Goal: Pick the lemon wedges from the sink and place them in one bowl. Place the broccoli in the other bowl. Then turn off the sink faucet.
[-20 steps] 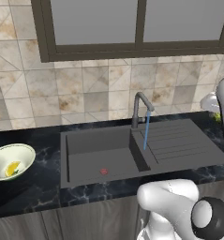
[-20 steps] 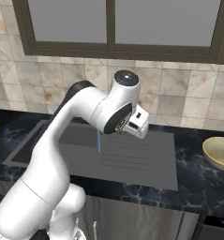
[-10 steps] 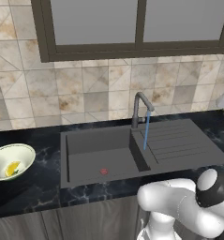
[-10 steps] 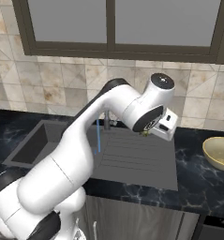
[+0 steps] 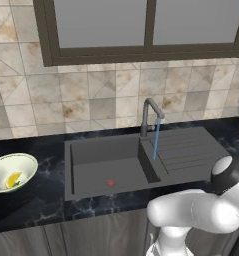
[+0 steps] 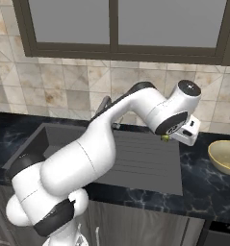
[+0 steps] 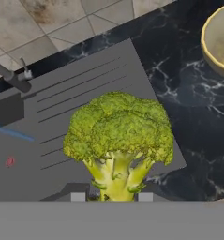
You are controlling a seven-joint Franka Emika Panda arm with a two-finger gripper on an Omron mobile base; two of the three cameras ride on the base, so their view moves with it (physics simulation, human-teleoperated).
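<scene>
1. Tool (image 7: 107,197) gripping the broccoli (image 7: 117,140) by its short pale stem, jaws narrowed on it, knobbly yellow-green crown pointing away from the hand.
2. In the right base view, tool (image 6: 170,139) hanging over the right edge of the ribbed drainboard (image 6: 140,158), with a speck of broccoli (image 6: 165,138) showing beneath the white hand.
3. Lying well off to the right on the dark marbled surface (image 6: 203,185): the other bowl (image 6: 225,156), smooth, round, pale greenish-cream, apparently empty.
4. Sitting at the far left end of the surface: the one bowl (image 5: 11,172), cream outside and pale green inside, holding the lemon wedges (image 5: 13,180), small smooth yellow slivers.
5. Running from the dark metal gooseneck sink faucet (image 5: 150,116): a thin blue stream (image 5: 155,142), falling toward the matte grey sink (image 5: 107,167), floor bare but for a red spot (image 5: 110,183).
6. Risking a slip: thin stem, top-heavy head, so a quick swing likely twisting it loose onto the surface.
7. Risking a miss: releasing short of the rim, or knocking the light bowl aside while lowering.
</scene>
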